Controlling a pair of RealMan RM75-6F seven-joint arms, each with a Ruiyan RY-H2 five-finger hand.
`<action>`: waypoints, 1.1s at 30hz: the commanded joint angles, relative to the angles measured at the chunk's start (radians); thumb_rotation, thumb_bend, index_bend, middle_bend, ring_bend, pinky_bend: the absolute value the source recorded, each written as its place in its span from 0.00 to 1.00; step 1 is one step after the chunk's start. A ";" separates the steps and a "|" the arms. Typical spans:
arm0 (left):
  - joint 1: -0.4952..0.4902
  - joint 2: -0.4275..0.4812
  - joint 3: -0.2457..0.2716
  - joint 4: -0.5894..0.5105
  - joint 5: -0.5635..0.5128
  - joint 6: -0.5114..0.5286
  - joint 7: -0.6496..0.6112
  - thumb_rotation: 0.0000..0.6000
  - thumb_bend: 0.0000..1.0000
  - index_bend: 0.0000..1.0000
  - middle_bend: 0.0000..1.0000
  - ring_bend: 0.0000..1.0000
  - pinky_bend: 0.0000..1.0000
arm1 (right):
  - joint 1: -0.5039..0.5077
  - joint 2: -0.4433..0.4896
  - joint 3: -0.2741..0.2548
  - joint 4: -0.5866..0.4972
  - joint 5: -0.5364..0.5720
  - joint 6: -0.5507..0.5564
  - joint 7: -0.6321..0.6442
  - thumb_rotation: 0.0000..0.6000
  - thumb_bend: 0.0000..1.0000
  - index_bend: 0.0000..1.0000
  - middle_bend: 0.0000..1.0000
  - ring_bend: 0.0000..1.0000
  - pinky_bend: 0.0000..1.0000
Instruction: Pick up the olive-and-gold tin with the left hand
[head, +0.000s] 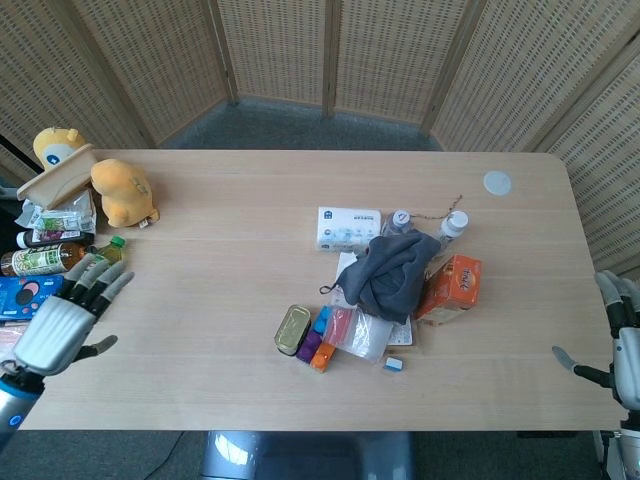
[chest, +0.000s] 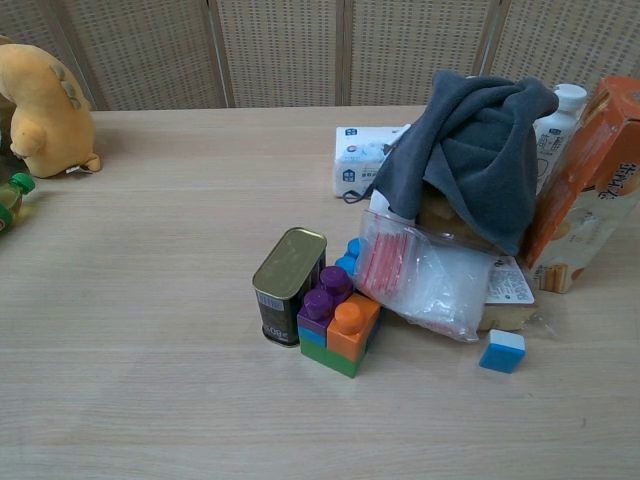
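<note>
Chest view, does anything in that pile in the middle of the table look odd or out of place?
Yes. A dark grey cloth is draped over the pile, hiding what it covers. The orange carton leans at a tilt rather than standing square. The olive-and-gold tin stands upright and looks undamaged, but sits pressed against the stack of coloured toy bricks.
</note>
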 joint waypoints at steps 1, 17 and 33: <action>-0.161 -0.006 -0.013 0.122 0.160 -0.076 0.027 1.00 0.06 0.00 0.00 0.00 0.00 | -0.003 -0.001 0.005 0.000 0.004 0.006 -0.005 1.00 0.00 0.00 0.00 0.00 0.00; -0.490 -0.174 -0.003 0.234 0.245 -0.414 0.174 1.00 0.06 0.00 0.00 0.00 0.00 | -0.018 0.021 0.026 -0.018 0.031 0.025 0.028 1.00 0.00 0.00 0.00 0.00 0.00; -0.646 -0.452 0.011 0.358 0.183 -0.529 0.207 1.00 0.06 0.00 0.00 0.00 0.00 | -0.026 0.048 0.028 -0.025 0.033 0.012 0.099 1.00 0.00 0.00 0.00 0.00 0.00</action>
